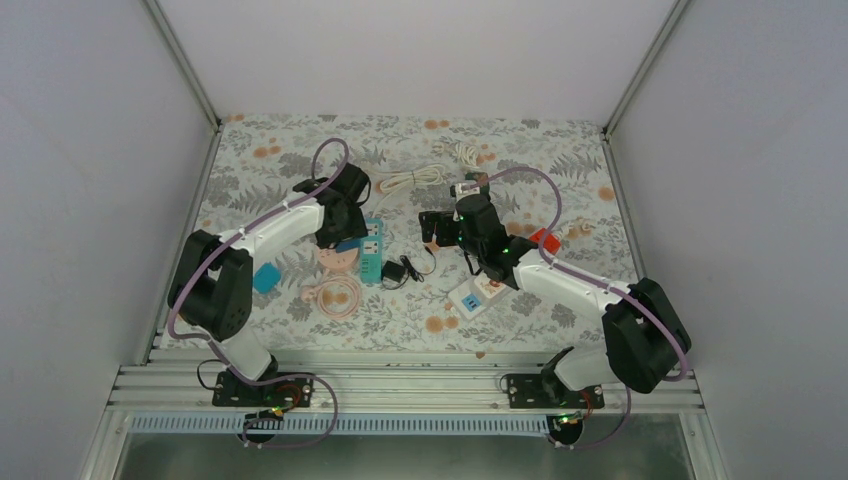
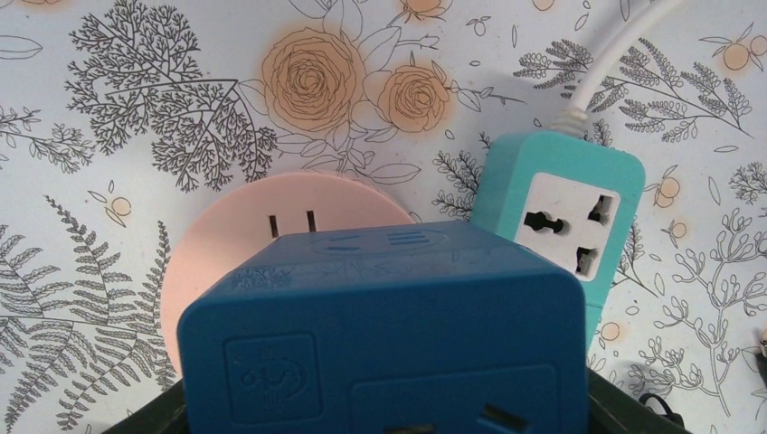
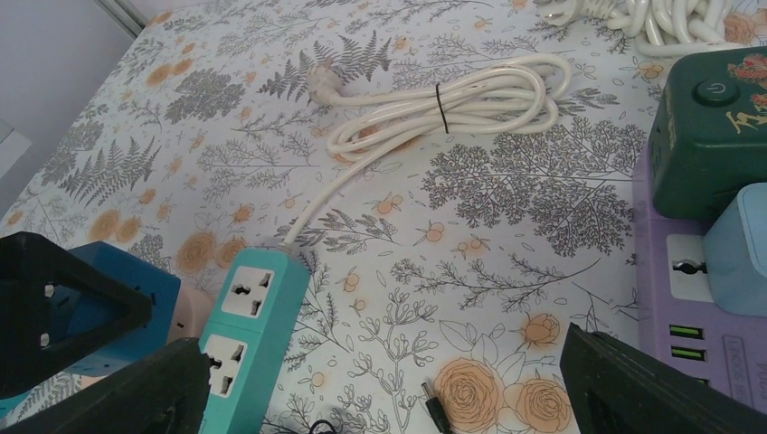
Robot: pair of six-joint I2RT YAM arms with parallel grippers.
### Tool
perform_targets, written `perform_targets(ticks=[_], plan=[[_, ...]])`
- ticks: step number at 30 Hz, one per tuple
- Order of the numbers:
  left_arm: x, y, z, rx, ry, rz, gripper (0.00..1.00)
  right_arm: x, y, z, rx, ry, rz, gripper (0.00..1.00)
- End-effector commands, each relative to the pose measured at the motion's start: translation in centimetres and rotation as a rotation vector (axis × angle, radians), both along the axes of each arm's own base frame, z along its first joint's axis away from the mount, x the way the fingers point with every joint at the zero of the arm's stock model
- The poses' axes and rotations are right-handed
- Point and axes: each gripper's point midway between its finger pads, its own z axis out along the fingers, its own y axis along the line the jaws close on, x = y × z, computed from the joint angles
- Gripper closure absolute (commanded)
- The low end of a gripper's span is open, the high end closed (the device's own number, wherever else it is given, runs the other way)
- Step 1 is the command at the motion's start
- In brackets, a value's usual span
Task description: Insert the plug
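Note:
My left gripper (image 1: pixel 340 228) is shut on a dark blue cube-shaped plug adapter (image 2: pixel 380 334), which fills the lower left wrist view. It hangs over a pink round socket (image 2: pixel 226 244) whose two slots show just beyond the cube. I cannot tell whether the two touch. A teal power strip (image 2: pixel 561 208) lies just right of the pink socket and also shows in the top view (image 1: pixel 372 250). My right gripper (image 1: pixel 432 228) is open and empty, well above the floral cloth to the right of the teal strip (image 3: pixel 249 334). The blue cube (image 3: pixel 136 298) shows at the left in the right wrist view.
A bundled white cable (image 3: pixel 452 104) lies at the back. A purple strip (image 3: pixel 696 298) carries a dark green cube (image 3: pixel 714 136) and a pale blue plug (image 3: pixel 737 244). A black adapter (image 1: pixel 395 272), white strip (image 1: pixel 478 295), pink coiled cable (image 1: pixel 335 297) and barrel plug tip (image 3: pixel 434 402) lie nearby.

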Motion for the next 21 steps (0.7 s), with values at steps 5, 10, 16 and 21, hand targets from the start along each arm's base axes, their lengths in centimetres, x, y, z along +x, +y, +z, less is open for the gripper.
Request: perform_targets(ticks=[5, 10, 16, 21], plan=[[0.8, -0.8, -0.1, -0.029, -0.018, 0.009, 0.47, 0.6, -1.0, -0.1, 0.002, -0.011, -0.059, 0.0], [0.7, -1.1, -0.2, -0.046, -0.016, 0.002, 0.47, 0.7, -1.0, -0.3, -0.002, -0.007, -0.064, 0.0], [0.5, -0.6, 0.1, -0.022, -0.016, 0.022, 0.46, 0.6, -1.0, -0.5, -0.004, -0.001, -0.061, 0.0], [0.3, 0.0, -0.2, 0.009, -0.011, 0.036, 0.46, 0.7, -0.9, -0.7, -0.005, 0.004, -0.061, 0.0]])
